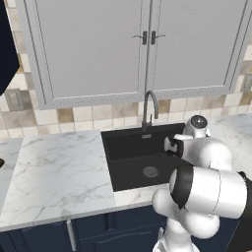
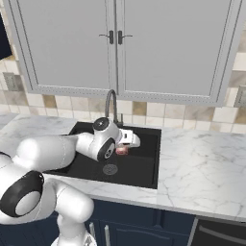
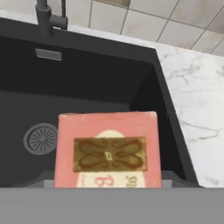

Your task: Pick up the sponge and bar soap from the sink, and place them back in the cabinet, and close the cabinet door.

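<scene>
- We see the white marble-veined countertop (image 1: 59, 172) spread wide, holding the basin and meeting a beige and tan tiled backsplash (image 1: 78, 115) at its 12 o'clock edge.
- Above it hang two light grey panelled wall cabinet doors (image 1: 93, 49), both shut, with small dark handles side by side at their meeting edge.
- At 9 o'clock in the left base view we catch a dark navy slab (image 1: 7, 54), which we take for part of the cabinet; whether it is the box or its door we cannot tell.
- The black rectangular recessed sink (image 1: 125, 147) sits in the counter, with a round grey drain (image 1: 150, 171) on its floor and a curved dark-grey gooseneck tap (image 1: 150, 106) rising at its 12 o'clock rim.
- The white arm reaches over the basin, and its gripper (image 2: 126, 146) hangs above the sink floor, toward 1 o'clock of the drain in the right base view.
- The bar soap (image 3: 107, 151), a flat pinkish-red rectangular block with a brown and gold ornamental label, sits at the gripper, at 3 o'clock of the drain in the hand view and raised above the sink floor.
- The jaws are closed against the bar soap, gripping it between them; the fingertips show on either side of it.
</scene>
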Robot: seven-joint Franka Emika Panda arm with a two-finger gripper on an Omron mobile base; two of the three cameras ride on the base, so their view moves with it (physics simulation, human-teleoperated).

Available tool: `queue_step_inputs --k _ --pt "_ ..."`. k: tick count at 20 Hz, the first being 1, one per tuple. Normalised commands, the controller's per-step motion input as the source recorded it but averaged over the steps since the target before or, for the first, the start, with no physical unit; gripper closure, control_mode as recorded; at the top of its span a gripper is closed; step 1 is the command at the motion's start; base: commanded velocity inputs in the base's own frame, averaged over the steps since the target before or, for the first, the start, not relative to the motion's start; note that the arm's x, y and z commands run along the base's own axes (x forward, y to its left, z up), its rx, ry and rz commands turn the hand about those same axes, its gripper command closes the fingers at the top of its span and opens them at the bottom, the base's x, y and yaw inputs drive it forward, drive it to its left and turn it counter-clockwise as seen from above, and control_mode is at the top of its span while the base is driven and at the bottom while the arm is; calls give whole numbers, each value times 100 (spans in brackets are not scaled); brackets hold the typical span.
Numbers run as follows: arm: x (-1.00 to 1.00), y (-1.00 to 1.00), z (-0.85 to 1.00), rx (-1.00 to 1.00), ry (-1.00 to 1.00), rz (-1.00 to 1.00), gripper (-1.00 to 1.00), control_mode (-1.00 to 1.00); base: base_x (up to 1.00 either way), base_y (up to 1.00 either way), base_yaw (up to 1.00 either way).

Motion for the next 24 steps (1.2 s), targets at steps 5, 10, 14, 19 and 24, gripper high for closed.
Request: queue_step_inputs --k 5,10,14,19,24 --pt "-8 0 45 0 3 0 100 -100 0 0 0" --pt "-15 0 42 0 3 0 100 -100 0 0 0" --pt "-26 2 33 0 1 0 100 -100 0 0 0" --pt "-34 16 32 0 0 -2 100 -100 0 0 0" --pt "-46 25 29 3 0 -2 100 -100 0 0 0"
